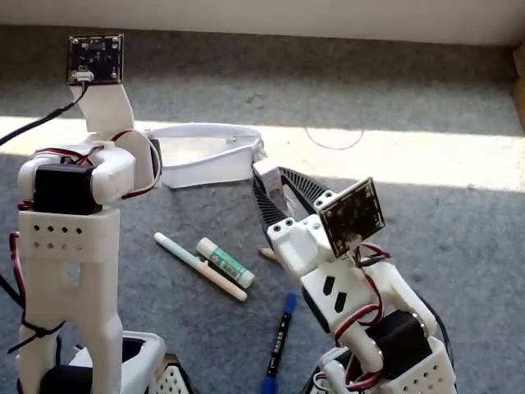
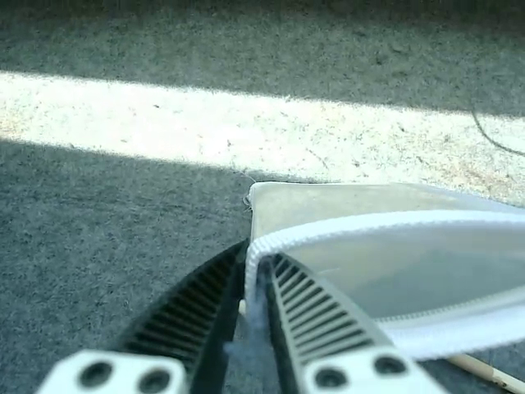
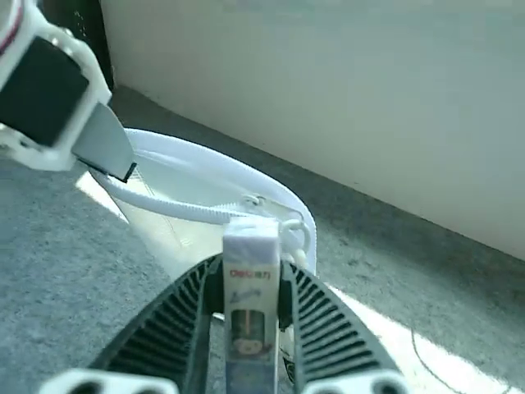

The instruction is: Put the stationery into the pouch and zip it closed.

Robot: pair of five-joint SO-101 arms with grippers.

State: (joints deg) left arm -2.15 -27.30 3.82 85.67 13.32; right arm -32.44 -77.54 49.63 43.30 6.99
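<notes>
Right gripper (image 3: 251,275) was closed on a small white eraser (image 3: 250,238) and held it just before the mouth of the pouch (image 3: 205,189), probably to drop it inside. Left gripper (image 2: 256,275) pinched the pouch's white zipper rim at one end, I think to hold the mouth open for the other arm. The pouch lay on the grey carpet (image 1: 410,98). A white pen (image 1: 199,267), a glue stick (image 1: 224,263) and a blue pen (image 1: 279,345) lay nearer the arms, not yet packed. The eraser's sleeve carried red and blue print and a small drawing.
</notes>
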